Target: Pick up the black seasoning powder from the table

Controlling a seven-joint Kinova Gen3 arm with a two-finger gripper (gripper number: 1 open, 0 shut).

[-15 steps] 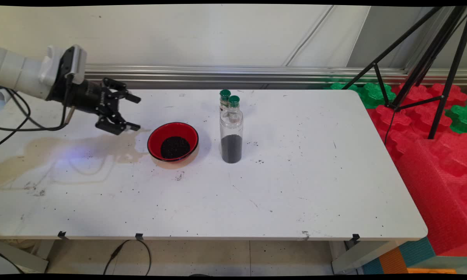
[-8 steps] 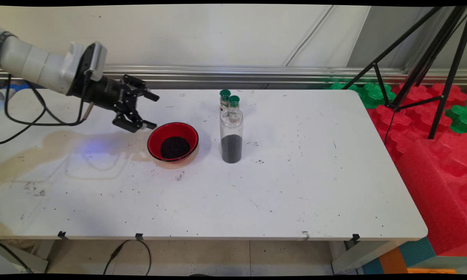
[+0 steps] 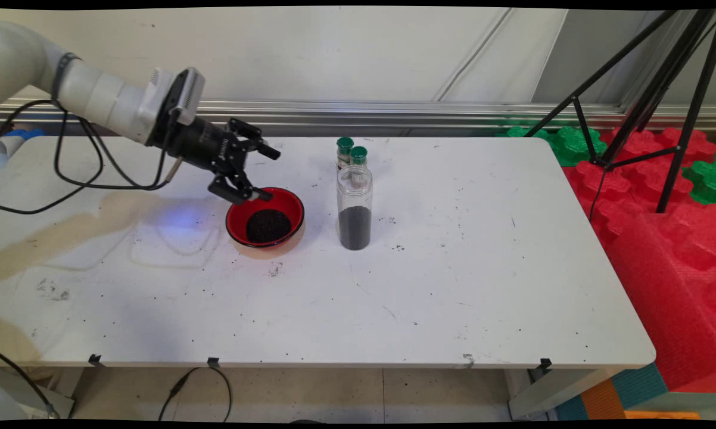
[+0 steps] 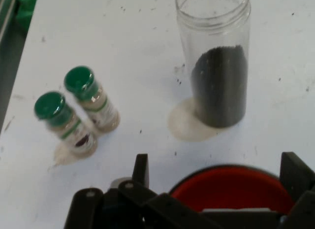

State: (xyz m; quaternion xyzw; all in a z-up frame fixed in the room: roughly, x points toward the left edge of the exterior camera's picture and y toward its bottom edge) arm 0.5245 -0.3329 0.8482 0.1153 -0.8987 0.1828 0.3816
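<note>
My black gripper [image 3: 267,173] hangs open and empty over the far left rim of a red bowl [image 3: 240,213] that holds dark grains [image 3: 268,225]. Its fingers point to the right, one high and one low above the rim. In the hand view the two fingers [image 4: 141,169] rise wide apart, with the red bowl [image 4: 231,187] between them at the bottom. Right of the bowl stands an open clear jar [image 3: 354,206] [image 4: 216,66], about half full of dark grains. Behind the jar stand two small green-capped bottles [image 3: 351,155] [image 4: 74,111].
The white table [image 3: 453,268] bears a brownish shadow [image 3: 66,232] at the left and scattered dark specks. Black cables [image 3: 78,173] hang from the arm. A black tripod [image 3: 650,89] and red and green foam blocks [image 3: 668,238] stand off the table's right edge.
The arm has swung right across the table, carrying the open gripper from left of the bowl to over its far left rim. The bowl, jar and bottles have stayed put.
</note>
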